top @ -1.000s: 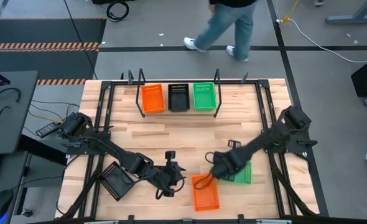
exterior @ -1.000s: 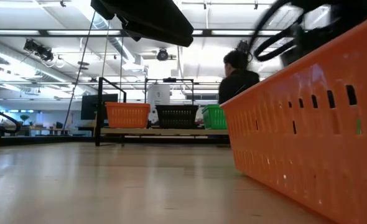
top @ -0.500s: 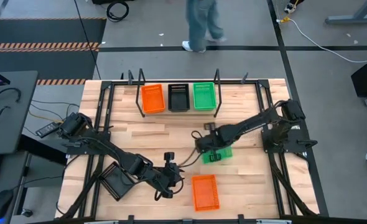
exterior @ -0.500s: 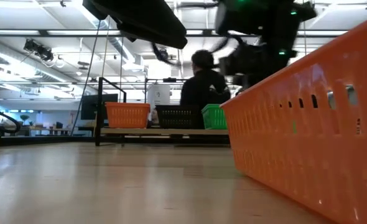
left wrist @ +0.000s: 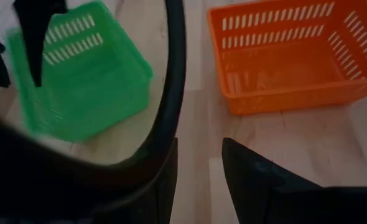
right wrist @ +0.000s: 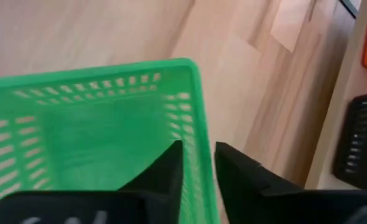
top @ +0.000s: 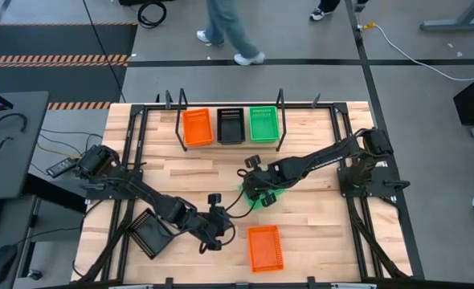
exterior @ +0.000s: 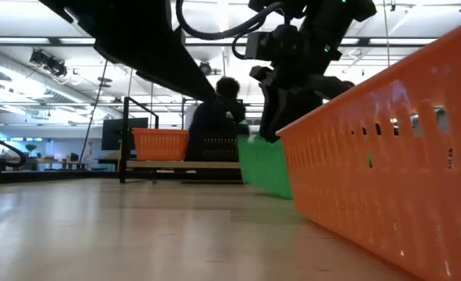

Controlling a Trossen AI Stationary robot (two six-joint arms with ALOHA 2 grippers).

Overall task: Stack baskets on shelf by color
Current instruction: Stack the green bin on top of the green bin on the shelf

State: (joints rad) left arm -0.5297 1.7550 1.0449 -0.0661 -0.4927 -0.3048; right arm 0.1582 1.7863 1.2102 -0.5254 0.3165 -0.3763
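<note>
The right gripper is letting go of the rim of a green plastic mesh basket on the tabletop. The left gripper, slightly parted and empty, waits beside the orange mesh basket.

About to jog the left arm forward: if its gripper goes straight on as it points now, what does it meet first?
Probably bare tabletop first, in the gap between the green basket and the orange basket; depth there is unclear.
</note>
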